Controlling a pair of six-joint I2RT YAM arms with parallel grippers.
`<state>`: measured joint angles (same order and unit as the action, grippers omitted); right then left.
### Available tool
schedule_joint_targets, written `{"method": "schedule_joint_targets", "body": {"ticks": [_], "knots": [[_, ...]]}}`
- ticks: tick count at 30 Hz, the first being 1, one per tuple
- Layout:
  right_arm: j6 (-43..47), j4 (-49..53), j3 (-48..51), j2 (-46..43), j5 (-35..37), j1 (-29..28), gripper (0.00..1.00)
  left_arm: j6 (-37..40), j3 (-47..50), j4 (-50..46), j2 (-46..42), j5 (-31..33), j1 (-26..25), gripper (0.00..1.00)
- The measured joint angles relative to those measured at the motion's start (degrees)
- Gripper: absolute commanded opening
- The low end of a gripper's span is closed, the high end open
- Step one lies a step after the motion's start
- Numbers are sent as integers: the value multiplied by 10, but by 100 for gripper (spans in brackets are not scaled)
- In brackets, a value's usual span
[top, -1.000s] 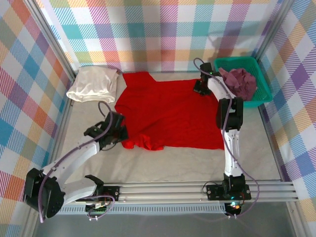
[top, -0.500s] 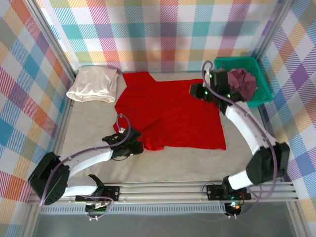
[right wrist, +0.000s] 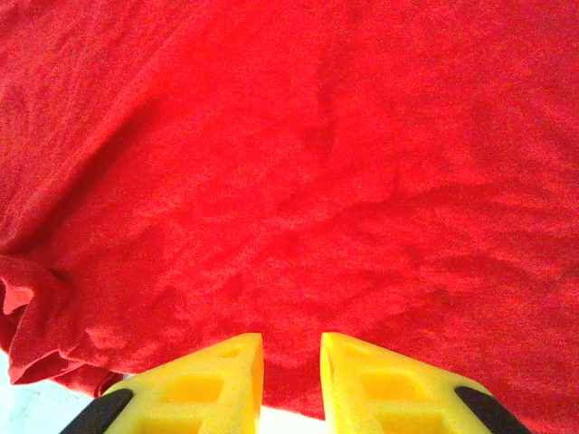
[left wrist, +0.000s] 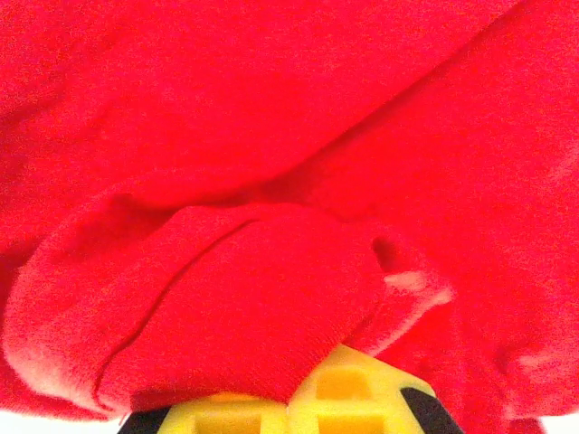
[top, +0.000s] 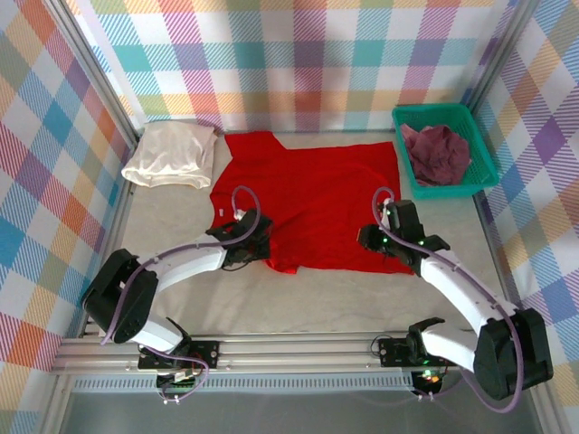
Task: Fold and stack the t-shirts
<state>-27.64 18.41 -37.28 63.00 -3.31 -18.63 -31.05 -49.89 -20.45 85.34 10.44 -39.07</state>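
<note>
Far right corner, green basket point(top: 486, 168): holds the crumpled maroon t-shirt point(top: 436, 152).
Far left corner: cream t-shirt point(top: 172, 154), folded, just beside the red one.
Table point(top: 362, 298) middle: red t-shirt point(top: 317, 194) spread flat, near-left hem bunched.
Left gripper point(top: 263, 246): clamped on that bunched hem.
Right gripper point(top: 366, 240): fingers slightly apart above the near-right hem, grasping nothing.
Open room: bare strip between red hem and arm bases.
</note>
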Motion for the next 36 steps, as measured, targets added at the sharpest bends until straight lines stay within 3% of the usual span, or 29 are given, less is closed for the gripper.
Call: {"method": "schedule_joint_targets", "body": {"ticks": [7,12,14,18,21,24,32,36], "knots": [[0,61,-4,45,38,0,25,69,-176,-168,14,8,0,0],[-3,59,-12,61,40,0,25,140,-295,-255,95,2,9,0],[-2,56,-26,76,40,0,25,164,-341,-273,147,1,14,13],[-2,41,-44,90,40,0,25,201,-429,-290,243,0,19,18],[-2,35,-45,92,42,0,25,215,-454,-282,266,-5,19,21],[0,35,-45,93,44,0,26,207,-409,-240,229,0,20,39],[14,35,-45,93,45,0,26,142,-103,-126,-18,-10,30,37],[16,32,-43,93,44,0,26,102,-15,-68,-19,-57,31,37]]}}
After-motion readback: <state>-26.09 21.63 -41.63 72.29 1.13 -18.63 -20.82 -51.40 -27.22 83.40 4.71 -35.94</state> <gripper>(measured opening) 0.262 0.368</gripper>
